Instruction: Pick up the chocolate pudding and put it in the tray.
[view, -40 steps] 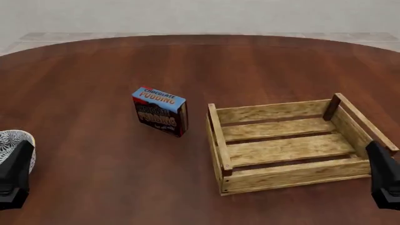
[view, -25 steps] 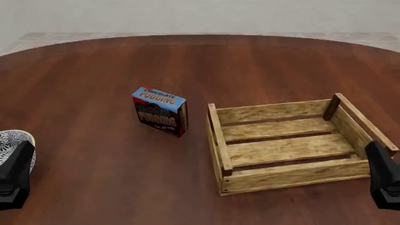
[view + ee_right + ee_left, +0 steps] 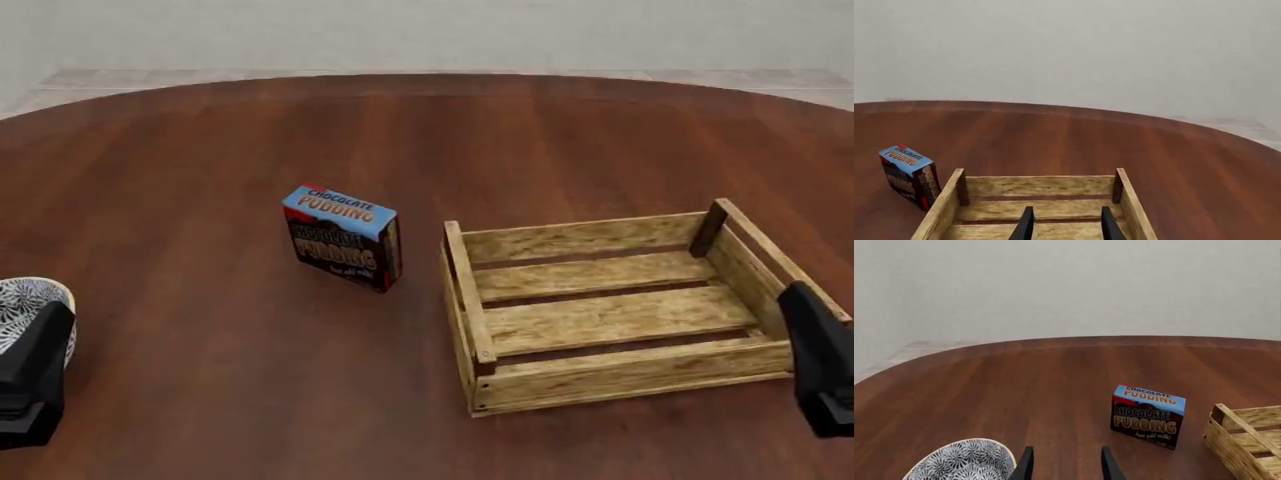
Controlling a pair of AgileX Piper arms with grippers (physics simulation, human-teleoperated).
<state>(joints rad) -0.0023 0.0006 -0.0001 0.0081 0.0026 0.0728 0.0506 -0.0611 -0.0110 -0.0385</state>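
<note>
The chocolate pudding [image 3: 343,238] is a small carton with a dark brown front and a light blue top. It stands upright on the table, left of the tray [image 3: 469,292], and also shows in the wrist views [image 3: 1147,415] [image 3: 911,176]. The tray is a shallow wooden slat crate [image 3: 1041,186] with nothing in it. My left gripper [image 3: 34,375] sits low at the near left, well short of the pudding; its fingers [image 3: 1026,466] stand apart, open and empty. My right gripper [image 3: 817,368] hovers at the tray's near right corner, with its fingers [image 3: 1026,225] apart, open over the slats.
A white patterned bowl [image 3: 27,298] sits at the table's left edge, right beside my left gripper, and shows in the left wrist view [image 3: 964,460]. The round brown table ends at a curved far edge [image 3: 427,80] before a pale wall.
The right gripper has shifted slightly upward in the front view. The left gripper, pudding and tray have not moved.
</note>
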